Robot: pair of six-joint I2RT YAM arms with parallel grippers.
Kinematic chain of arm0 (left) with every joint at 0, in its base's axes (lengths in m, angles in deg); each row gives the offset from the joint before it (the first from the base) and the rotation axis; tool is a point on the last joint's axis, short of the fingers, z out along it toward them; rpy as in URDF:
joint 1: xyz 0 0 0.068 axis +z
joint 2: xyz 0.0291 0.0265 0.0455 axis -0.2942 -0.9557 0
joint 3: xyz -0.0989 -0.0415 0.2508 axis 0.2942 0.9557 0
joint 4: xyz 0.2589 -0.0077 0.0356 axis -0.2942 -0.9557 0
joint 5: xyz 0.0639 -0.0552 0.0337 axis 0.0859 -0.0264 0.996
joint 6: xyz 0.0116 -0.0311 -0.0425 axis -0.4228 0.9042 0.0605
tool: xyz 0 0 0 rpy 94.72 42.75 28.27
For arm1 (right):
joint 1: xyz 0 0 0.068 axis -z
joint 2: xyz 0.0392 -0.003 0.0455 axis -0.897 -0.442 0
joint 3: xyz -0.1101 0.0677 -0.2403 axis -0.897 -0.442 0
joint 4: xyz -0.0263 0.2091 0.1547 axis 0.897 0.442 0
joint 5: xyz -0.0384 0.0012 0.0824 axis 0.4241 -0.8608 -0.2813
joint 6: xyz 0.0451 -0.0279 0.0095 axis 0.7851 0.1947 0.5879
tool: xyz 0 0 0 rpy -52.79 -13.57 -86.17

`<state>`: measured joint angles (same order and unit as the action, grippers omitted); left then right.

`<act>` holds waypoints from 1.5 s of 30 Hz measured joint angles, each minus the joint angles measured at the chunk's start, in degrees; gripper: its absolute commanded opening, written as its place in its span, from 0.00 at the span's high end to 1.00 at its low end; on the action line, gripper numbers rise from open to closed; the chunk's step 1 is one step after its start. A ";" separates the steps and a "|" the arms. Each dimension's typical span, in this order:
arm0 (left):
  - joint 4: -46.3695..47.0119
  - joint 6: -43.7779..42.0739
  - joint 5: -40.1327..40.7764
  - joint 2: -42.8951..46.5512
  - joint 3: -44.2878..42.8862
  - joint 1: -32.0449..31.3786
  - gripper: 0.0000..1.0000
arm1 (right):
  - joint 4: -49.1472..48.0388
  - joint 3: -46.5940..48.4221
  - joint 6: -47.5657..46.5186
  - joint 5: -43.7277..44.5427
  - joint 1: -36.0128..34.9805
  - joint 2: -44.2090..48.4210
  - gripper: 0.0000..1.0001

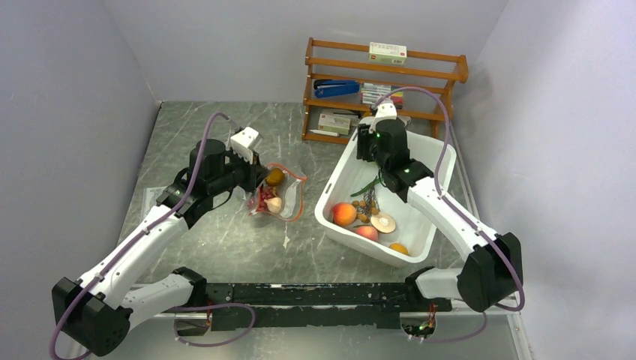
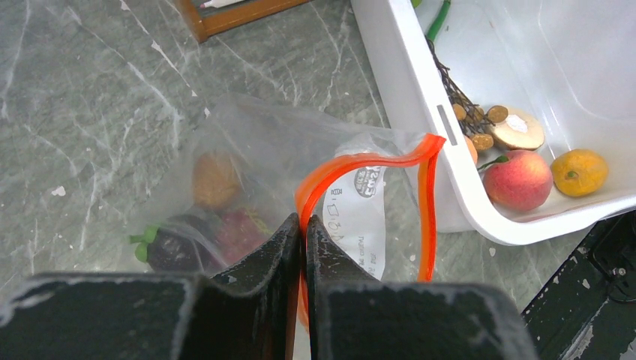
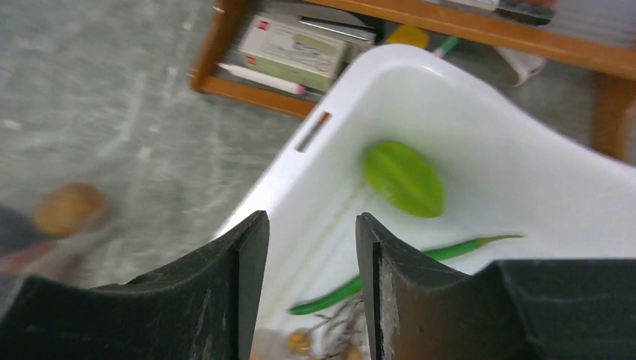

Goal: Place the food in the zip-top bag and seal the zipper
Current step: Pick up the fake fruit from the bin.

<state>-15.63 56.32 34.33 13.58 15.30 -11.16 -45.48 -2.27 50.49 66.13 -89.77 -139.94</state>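
The clear zip-top bag [image 1: 279, 193] lies left of the white bin [image 1: 439, 161], its mouth gaping. My left gripper [image 2: 304, 221] is shut on the red-orange zipper [image 2: 360, 161] at the mouth's near edge. Inside the bag are an orange-brown round fruit [image 2: 214, 180], a red piece [image 2: 240, 229] and a dark piece with a green stem [image 2: 176, 247]. My right gripper [image 3: 311, 225] hangs open over the bin's far end, nothing between its fingers. Under it lie a green pod [image 3: 390, 270], a green leaf-shaped piece [image 3: 403, 178] and a brown berry cluster [image 2: 480, 127].
The bin also holds a peach [image 1: 344, 214], a second reddish fruit [image 1: 367, 232], an orange fruit [image 1: 399, 248] and a mushroom slice [image 1: 382, 222]. A wooden shelf [image 1: 382, 82] with boxes and a blue stapler [image 1: 336, 88] stands behind the bin. Grey walls close in on both sides.
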 measured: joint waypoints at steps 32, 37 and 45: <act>0.33 -0.02 -1.18 0.52 0.02 0.00 0.93 | -0.20 3.23 -49.66 -17.94 13.29 -21.18 0.41; 0.33 -0.02 -1.18 0.52 0.02 0.00 0.93 | -2.21 2.89 -51.69 -17.22 13.29 -23.76 0.38; 0.33 -0.02 -1.16 0.63 0.02 0.00 0.93 | -5.42 1.99 -53.68 -15.04 13.29 -28.72 0.31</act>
<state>-15.30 56.29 33.17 14.21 15.32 -11.16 -50.90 -0.28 -3.19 51.09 -76.48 -168.66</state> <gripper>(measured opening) 0.071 0.678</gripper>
